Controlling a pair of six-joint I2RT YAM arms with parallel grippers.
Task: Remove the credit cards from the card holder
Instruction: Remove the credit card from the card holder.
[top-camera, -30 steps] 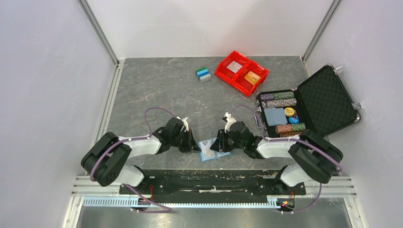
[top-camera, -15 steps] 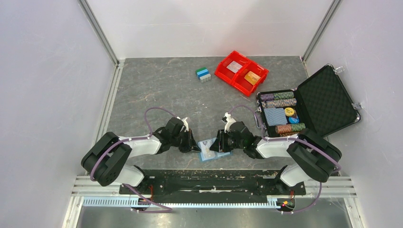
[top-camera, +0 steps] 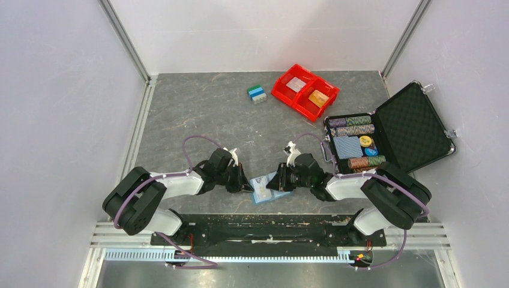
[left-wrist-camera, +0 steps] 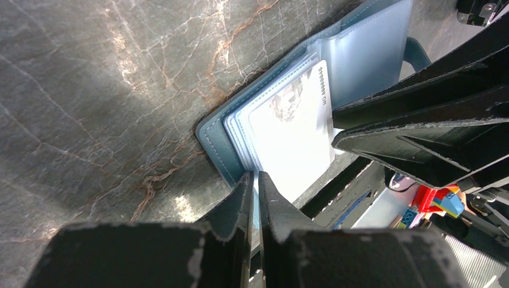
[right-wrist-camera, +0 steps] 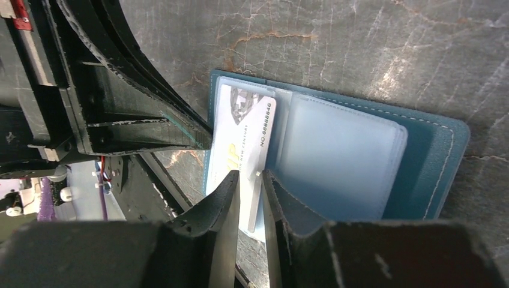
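Low at the near edge of the surface [top-camera: 198, 120], the opened card holder [top-camera: 262, 191] lies between both arms. The left gripper [left-wrist-camera: 254, 180] pinches its corner, and the right gripper [right-wrist-camera: 250, 177] is closing on the whitish credit card [right-wrist-camera: 240, 144] that juts from it.

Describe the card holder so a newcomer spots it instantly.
On the grey table, look at the middle of the near edge. The card holder lies open there, flanked by the left tool and right tool. Unlike the red bin and black case farther back, it is thin, teal-blue, with a white card showing.
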